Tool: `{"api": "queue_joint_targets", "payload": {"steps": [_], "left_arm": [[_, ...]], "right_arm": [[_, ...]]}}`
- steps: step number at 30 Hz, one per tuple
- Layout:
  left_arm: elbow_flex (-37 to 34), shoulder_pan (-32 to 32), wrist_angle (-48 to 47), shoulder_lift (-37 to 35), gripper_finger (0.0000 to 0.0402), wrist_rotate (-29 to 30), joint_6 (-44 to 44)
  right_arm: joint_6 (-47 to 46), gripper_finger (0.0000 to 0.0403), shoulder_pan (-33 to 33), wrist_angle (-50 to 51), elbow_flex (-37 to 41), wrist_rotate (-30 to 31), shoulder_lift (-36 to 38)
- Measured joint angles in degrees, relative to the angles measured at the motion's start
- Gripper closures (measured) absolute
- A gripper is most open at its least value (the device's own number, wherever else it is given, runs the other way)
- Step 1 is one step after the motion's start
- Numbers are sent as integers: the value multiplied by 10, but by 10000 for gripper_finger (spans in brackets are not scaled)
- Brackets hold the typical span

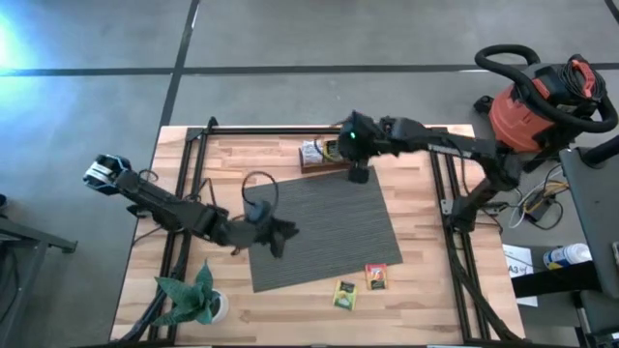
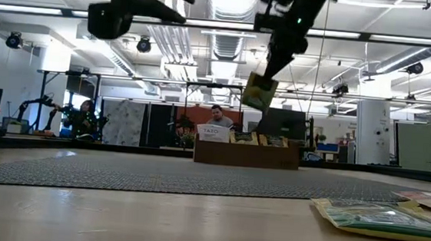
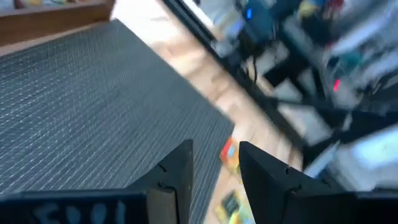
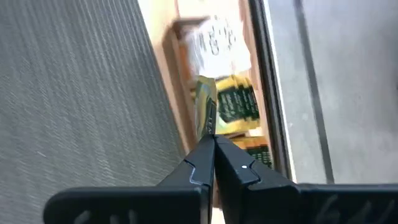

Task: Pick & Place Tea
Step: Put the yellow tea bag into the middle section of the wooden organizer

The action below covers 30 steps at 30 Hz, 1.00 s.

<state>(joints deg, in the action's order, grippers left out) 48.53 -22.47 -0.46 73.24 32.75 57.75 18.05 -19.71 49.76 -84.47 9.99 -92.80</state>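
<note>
My right gripper (image 1: 358, 175) hangs above the mat's (image 1: 319, 232) far edge, just on the near side of the wooden box (image 1: 323, 156) of tea packets, and is shut on a green tea packet (image 2: 260, 92). In the right wrist view that packet (image 4: 207, 112) shows edge-on, with the box's packets (image 4: 236, 107) beyond it. Two more packets lie flat on the wood near the mat's near right corner: a green-yellow one (image 1: 344, 295) and an orange-red one (image 1: 375, 276). My left gripper (image 1: 281, 237) is open above the mat's left part and touches nothing. My right gripper pinches the green packet's upper edge (image 4: 209, 132) between its two fingers, coming from above and pointing down. The packet hangs below the fingertips (image 2: 270, 72), slightly tilted and lifted clear of the mat and the box.
A potted plant (image 1: 193, 302) stands at the table's near left corner. Black frame rails (image 1: 184, 193) run along both sides of the table. A red shop vacuum (image 1: 537, 101) sits off the table's far right. A person (image 2: 217, 117) is seated in the room behind the box.
</note>
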Motion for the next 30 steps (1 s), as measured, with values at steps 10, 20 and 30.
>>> {"api": "queue_joint_targets", "payload": {"steps": [10, 20, 30], "left_arm": [[-59, 69, 68, -33, 278, 0, 12], [-59, 81, 69, -30, 278, 0, 4], [-69, 81, 69, -30, 278, -1, 9]], "right_arm": [[152, 394, -86, 36, -85, -54, -122], [177, 394, -99, 72, -155, -91, -205], [184, 394, -99, 117, -189, -90, -248]]}}
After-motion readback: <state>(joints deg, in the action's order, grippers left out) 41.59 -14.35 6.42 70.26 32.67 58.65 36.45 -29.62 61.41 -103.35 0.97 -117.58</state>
